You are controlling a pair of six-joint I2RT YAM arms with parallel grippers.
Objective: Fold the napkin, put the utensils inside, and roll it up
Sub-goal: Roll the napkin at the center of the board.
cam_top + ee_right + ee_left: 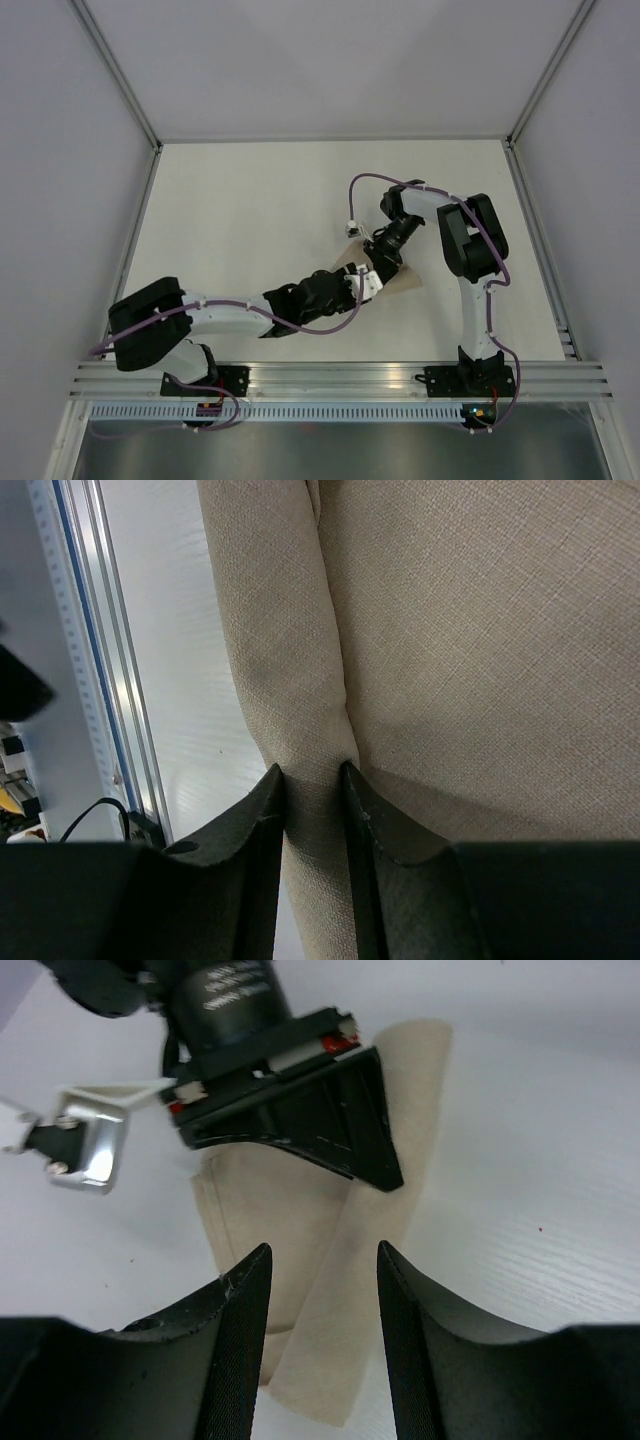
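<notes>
The thin, matte tan-brown napkin (408,284) lies on the white table (250,200), just toward four o'clock from its middle. A raised ridge of it is clamped between the fingers of the right gripper (313,775). The left gripper (322,1255) is poised over the flap at the napkin's eight o'clock, fingers apart and empty. For a clean fold, the ridge should be carried over slowly while that flap is pinned flat. No utensils can be seen.
</notes>
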